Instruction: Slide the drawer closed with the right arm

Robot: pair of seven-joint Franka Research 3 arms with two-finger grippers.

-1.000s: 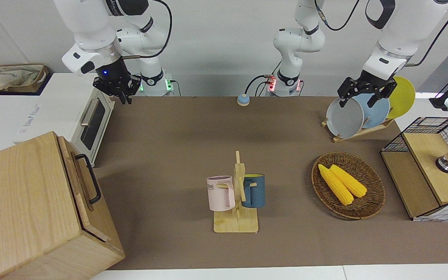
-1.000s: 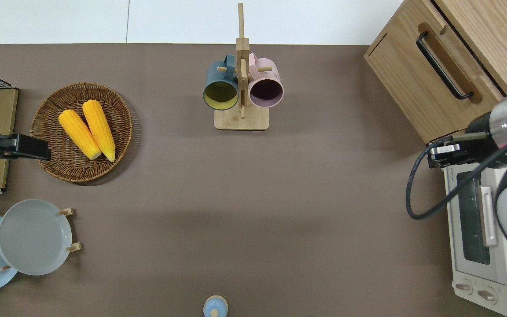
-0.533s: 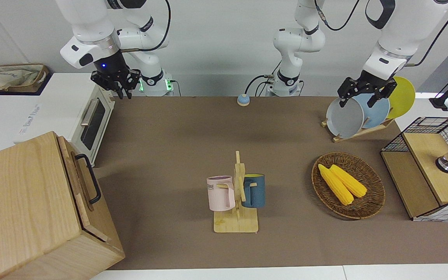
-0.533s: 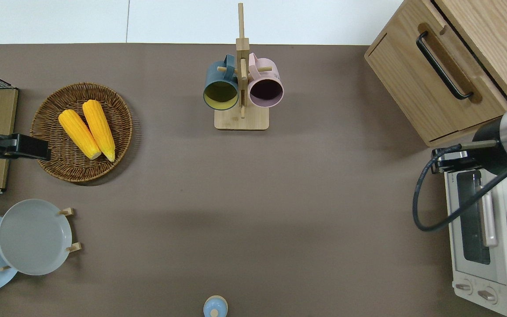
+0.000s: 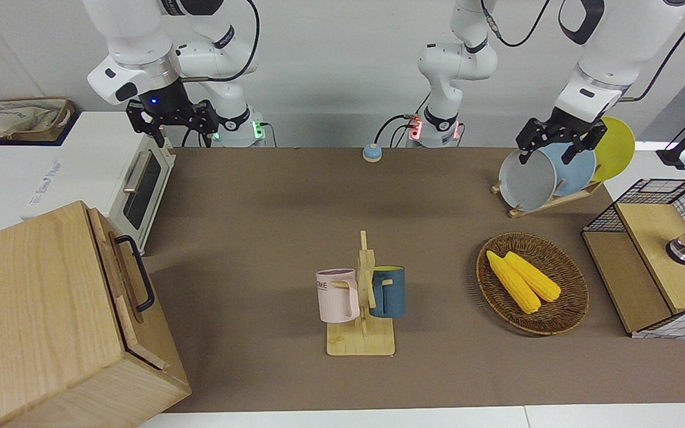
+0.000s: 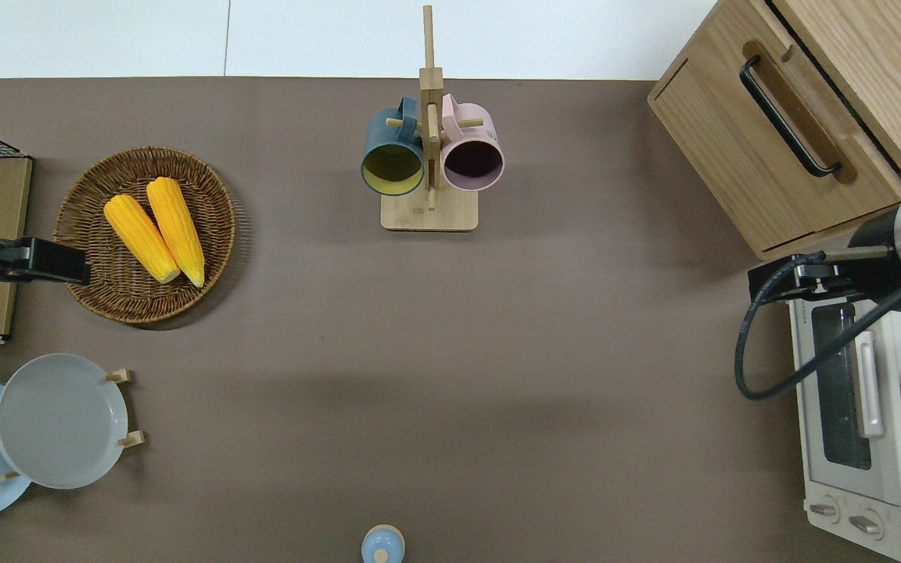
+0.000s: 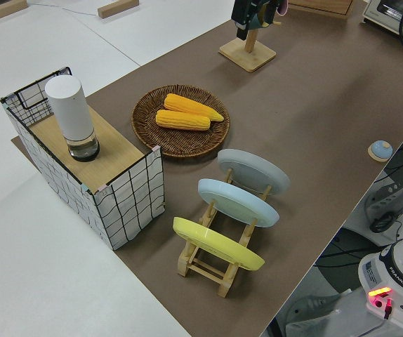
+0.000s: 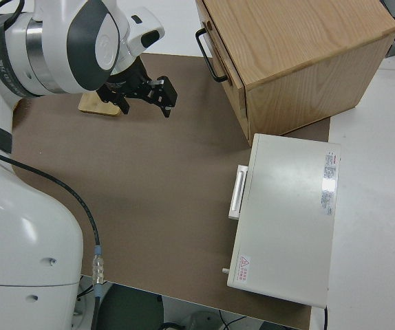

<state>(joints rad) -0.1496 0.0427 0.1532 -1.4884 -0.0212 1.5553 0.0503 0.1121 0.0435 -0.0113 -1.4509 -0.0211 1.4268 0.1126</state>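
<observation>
Brown matting covers the table (image 5: 271, 196), and at the corner at the right arm's end, farthest from the robots, stands a pale wood cabinet (image 5: 39, 315). Its drawer (image 6: 779, 148) sits flush with the cabinet face as far as the overhead view tells, though a thin dark seam runs along one edge, and the black bar handle (image 5: 136, 272) on its front is untouched. Beside the cabinet, nearer to the robots along that same end, is a white oven (image 6: 857, 422). The right gripper (image 5: 171, 132) hangs in the air over the corner of the oven closest to the cabinet, its fingers spread apart with nothing between them. The right arm (image 8: 60, 48) rises above it. The left arm (image 5: 598, 65) is parked, its gripper (image 5: 556, 147) likewise spread and empty-looking.
</observation>
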